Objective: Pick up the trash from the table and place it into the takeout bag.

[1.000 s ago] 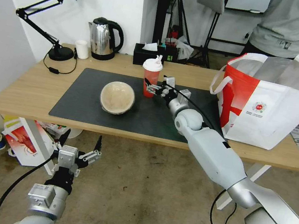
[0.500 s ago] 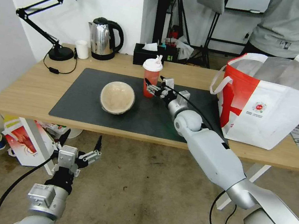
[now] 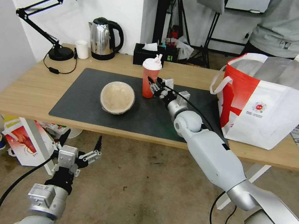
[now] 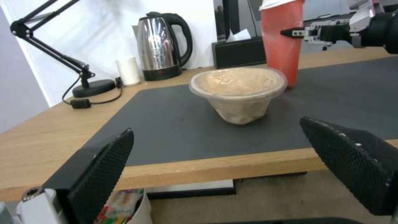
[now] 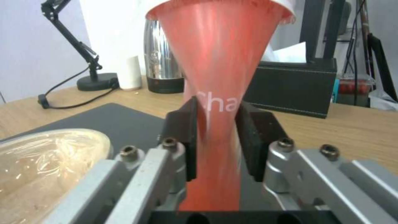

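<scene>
A: Where is the cup (image 3: 150, 78) found?

B: It is seen upright on the grey mat (image 3: 83, 101) of the table (image 3: 24, 88), between the beige bowl (image 3: 117, 97) and the bag (image 3: 271, 105). In the right wrist view it is clamped around the middle of its red body by the black pads (image 5: 188, 137) of the right gripper (image 3: 154, 87), which is reached out over the mat.

A: And the bowl?

B: It is set on the mat just beside the cup, untouched.

A: How is the left gripper (image 3: 80, 142) placed?

B: It is held below the table's front edge, over the floor, with its fingers (image 4: 104, 168) spread wide and nothing between them.

A: And the bag?

B: It is stood open at the table's right end, well apart from the cup, its foil lining exposed. A kettle (image 3: 102, 38), a lamp (image 3: 55, 13) and a tissue box (image 3: 149, 54) are lined along the far edge.
</scene>
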`<state>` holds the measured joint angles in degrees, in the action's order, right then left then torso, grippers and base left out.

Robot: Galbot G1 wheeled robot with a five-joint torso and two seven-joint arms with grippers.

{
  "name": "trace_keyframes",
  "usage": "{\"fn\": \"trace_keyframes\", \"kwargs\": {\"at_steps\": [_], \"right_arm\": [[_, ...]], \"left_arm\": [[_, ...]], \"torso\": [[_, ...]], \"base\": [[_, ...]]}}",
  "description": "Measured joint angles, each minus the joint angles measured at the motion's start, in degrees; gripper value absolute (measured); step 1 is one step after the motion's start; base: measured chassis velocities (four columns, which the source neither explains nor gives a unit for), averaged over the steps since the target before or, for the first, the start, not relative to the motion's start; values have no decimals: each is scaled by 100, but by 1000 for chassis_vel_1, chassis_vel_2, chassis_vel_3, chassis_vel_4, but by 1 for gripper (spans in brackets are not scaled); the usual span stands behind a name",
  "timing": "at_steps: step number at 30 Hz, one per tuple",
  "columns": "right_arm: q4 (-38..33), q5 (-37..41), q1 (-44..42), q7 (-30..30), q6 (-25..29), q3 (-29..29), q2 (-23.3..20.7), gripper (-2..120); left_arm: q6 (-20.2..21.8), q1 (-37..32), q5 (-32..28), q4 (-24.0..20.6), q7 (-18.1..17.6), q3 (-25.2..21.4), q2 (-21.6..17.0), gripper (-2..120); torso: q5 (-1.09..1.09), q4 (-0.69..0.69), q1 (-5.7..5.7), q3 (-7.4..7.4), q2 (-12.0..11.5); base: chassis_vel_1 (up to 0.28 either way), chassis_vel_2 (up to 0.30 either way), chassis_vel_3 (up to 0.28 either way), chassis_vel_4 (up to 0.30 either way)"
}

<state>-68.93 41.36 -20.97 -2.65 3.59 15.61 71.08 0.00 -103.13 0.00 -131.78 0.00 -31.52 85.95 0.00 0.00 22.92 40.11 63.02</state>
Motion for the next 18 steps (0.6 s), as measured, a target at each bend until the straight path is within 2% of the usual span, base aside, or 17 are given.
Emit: {"fn": "trace_keyframes", "kwargs": {"at_steps": [9,18], "right_arm": [[-151,33,-17,8,-32,28,-122,4],[-463,137,-2,0,-118,97,-449,4]], "left_arm": [[0,0,0,0,0,0,0,100],[0,0,0,0,0,0,0,100]], "torso": [[0,1,0,0,0],[1,0,0,0,0]], "base": [[0,0,0,0],[0,0,0,0]]}}
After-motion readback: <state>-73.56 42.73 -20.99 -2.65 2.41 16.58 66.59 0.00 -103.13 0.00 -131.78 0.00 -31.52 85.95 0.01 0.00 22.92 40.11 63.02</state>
